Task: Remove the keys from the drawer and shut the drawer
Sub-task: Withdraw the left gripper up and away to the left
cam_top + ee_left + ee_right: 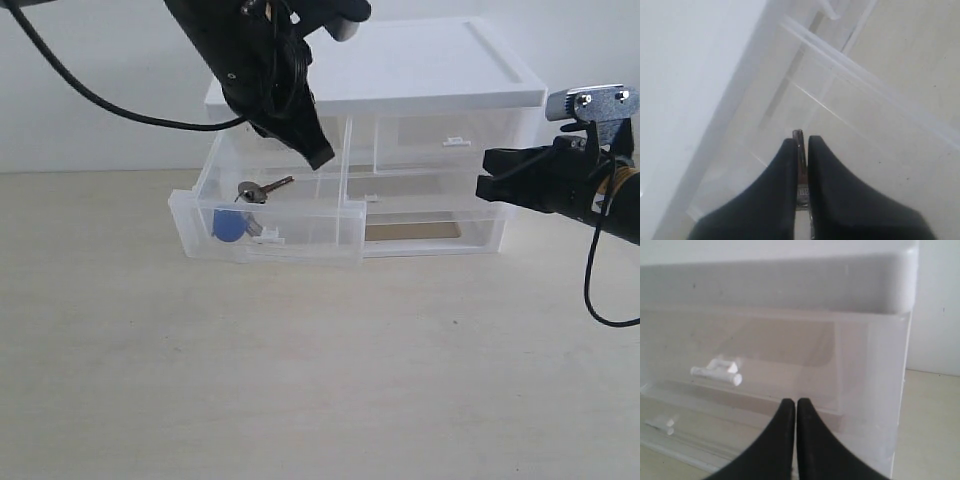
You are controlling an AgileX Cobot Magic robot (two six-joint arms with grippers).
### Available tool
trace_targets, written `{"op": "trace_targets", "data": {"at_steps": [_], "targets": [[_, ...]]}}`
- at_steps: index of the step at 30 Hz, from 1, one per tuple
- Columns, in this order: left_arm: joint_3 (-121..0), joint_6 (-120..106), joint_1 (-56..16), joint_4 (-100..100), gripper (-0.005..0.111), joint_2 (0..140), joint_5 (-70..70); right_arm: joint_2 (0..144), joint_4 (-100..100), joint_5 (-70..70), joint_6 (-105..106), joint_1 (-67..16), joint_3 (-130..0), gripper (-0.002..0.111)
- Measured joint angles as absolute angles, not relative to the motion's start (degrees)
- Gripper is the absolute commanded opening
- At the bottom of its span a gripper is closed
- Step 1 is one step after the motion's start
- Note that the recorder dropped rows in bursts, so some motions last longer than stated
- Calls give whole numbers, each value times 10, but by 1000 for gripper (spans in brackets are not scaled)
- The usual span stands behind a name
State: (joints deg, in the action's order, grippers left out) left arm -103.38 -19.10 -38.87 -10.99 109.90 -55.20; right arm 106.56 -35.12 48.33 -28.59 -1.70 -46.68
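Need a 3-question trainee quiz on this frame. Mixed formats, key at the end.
1. True or false: the keys lie inside the pulled-out drawer.
2. Where is the left gripper?
A. down in the drawer, clamped on the keys
B. above the open drawer, clear of the keys
C. pushing on the drawer's front
3. Fill in: the fob on the keys is ____.

Key: 1 true; 2 B; 3 blue.
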Motion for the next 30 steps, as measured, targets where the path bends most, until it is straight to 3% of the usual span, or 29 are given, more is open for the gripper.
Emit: {"op": "trace_targets", "data": {"at_steps": [7, 13, 24, 30], "targets": [[-936, -190, -390, -60, 4, 1008, -489, 1066, -351, 483, -286, -17, -467, 0], [-779, -143, -390, -56, 4, 866, -379, 1066, -365, 483, -287, -17, -467, 0], [-370, -13, -390, -49, 4, 412, -123, 1025, -446, 478, -339, -17, -467, 0], [-281, 68, -390, -42, 4, 255, -100, 1025, -446, 477, -340, -17, -467, 0]]}}
